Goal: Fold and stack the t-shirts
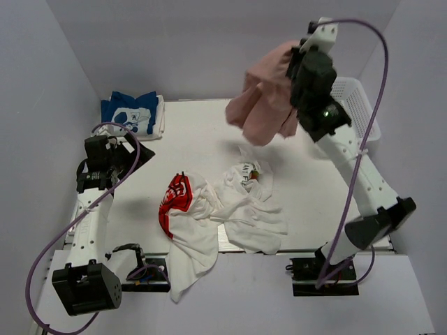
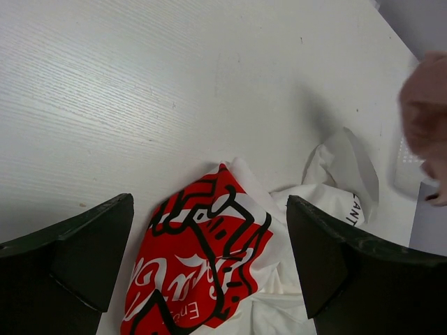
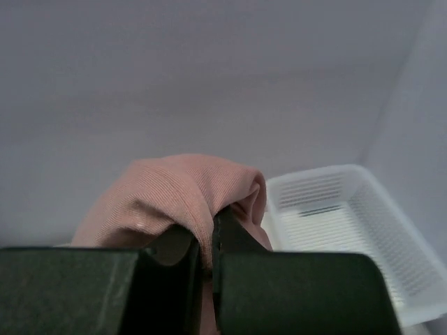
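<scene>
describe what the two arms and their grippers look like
The left arm and right arm have white links with black joints and bases. A purple cable loops along each. The right arm shows a green light. The left gripper and right gripper have black wedge-shaped fingers.

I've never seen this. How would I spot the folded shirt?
Start at the white table and look to its far left corner, beyond the left arm. The blue t-shirt lies there, folded flat on a white one. It alone is blue with a white graphic; the other shirts lie crumpled mid-table, and the pink t-shirt hangs aloft.
</scene>
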`<act>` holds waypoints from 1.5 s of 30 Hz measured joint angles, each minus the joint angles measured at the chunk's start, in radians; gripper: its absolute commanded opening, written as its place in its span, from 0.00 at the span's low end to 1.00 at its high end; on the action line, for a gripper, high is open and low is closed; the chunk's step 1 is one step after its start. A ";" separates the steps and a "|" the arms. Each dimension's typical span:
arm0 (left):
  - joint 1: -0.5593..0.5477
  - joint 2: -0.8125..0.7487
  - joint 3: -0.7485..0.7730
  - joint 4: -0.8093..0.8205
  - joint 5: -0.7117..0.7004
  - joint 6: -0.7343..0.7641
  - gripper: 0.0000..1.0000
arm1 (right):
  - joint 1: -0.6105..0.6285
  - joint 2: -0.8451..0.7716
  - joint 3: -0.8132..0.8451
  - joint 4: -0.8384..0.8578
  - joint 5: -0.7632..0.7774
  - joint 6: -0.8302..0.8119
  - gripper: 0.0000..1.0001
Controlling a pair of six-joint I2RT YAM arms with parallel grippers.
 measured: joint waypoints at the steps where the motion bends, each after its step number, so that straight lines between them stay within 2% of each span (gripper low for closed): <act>1: 0.000 0.000 0.000 0.000 0.001 0.000 1.00 | -0.032 0.035 0.060 0.003 -0.001 -0.023 0.00; 5: 0.000 0.000 -0.002 0.000 0.000 0.000 1.00 | -0.193 0.244 0.388 -0.032 -0.034 -0.126 0.00; 7: 0.000 0.000 -0.002 0.000 0.001 0.000 1.00 | -0.269 0.319 0.486 -0.025 -0.050 -0.164 0.00; 10: 0.000 0.002 -0.013 0.019 0.012 0.000 1.00 | -0.370 0.354 0.485 -0.014 -0.079 -0.187 0.00; 13: 0.000 0.013 -0.039 0.042 0.041 0.000 1.00 | -0.464 0.354 0.370 0.036 -0.109 -0.185 0.00; 14: 0.000 0.021 -0.047 0.048 0.055 0.000 1.00 | -0.488 0.361 0.345 0.033 -0.130 -0.180 0.31; 15: 0.000 0.029 -0.048 0.046 0.068 0.000 1.00 | -0.515 0.378 0.325 0.020 -0.158 -0.171 0.74; 16: 0.000 0.039 -0.048 0.047 0.078 0.001 1.00 | -0.537 0.398 0.311 0.006 -0.180 -0.165 0.90; 23: 0.000 0.039 -0.056 0.079 0.132 0.001 1.00 | -0.554 0.447 0.228 -0.162 -0.382 -0.158 0.90; 29: 0.000 0.036 -0.065 0.090 0.175 0.000 1.00 | -0.485 0.136 -0.055 -0.206 -0.700 -0.095 0.90; 32: 0.000 0.036 -0.066 0.094 0.190 -0.001 1.00 | -0.429 -0.033 -0.207 -0.174 -0.796 -0.042 0.90; 35: 0.000 0.036 -0.069 0.097 0.191 -0.008 1.00 | -0.353 -0.147 -0.428 -0.106 -0.884 0.032 0.90; 37: 0.000 0.035 -0.079 0.103 0.190 -0.018 1.00 | -0.301 -0.153 -0.537 -0.093 -0.921 0.067 0.90; 40: 0.000 0.044 -0.090 0.101 0.186 -0.030 1.00 | -0.180 -0.080 -0.672 -0.090 -0.936 0.105 0.90; 45: 0.000 0.063 -0.095 0.096 0.177 -0.039 1.00 | 0.017 0.053 -0.765 -0.109 -0.934 0.144 0.90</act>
